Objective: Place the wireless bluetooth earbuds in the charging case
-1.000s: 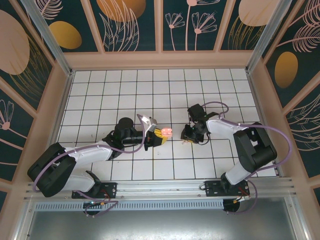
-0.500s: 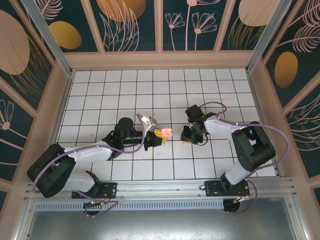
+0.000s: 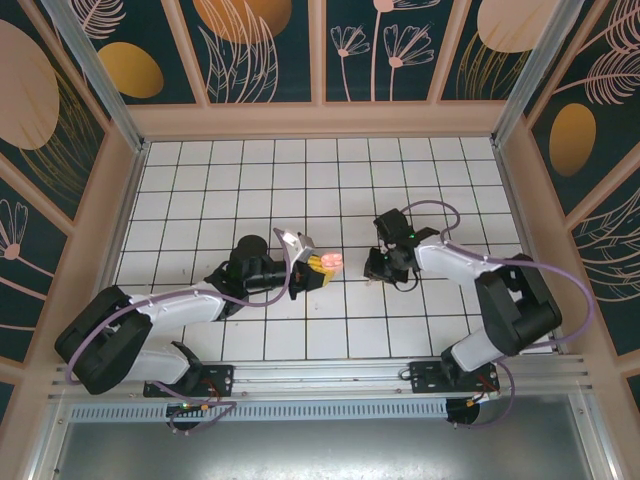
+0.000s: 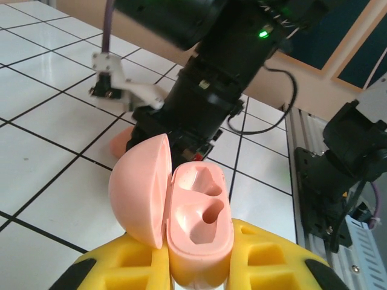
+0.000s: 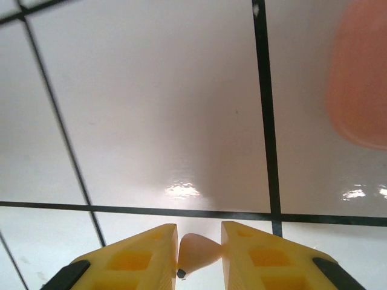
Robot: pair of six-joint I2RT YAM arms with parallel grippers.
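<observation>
Compared with a second before, the right gripper (image 3: 378, 267) has been shifted slightly away from the arm bases, while the left gripper (image 3: 320, 270) has hardly been moved. In the left wrist view, the charging case (image 4: 198, 220) is seen clamped between yellow fingers (image 4: 266, 260), its lid swung open leftward and both sockets bare. Beyond it, a pale pink object (image 4: 123, 142) lies on the white tiles (image 4: 42, 175) by the right arm. In the right wrist view, an earbud (image 5: 195, 254) is shown pinched between the closed fingers, a detail lost from above. A blurred pink shape (image 5: 363, 78) is seen farther off.
</observation>
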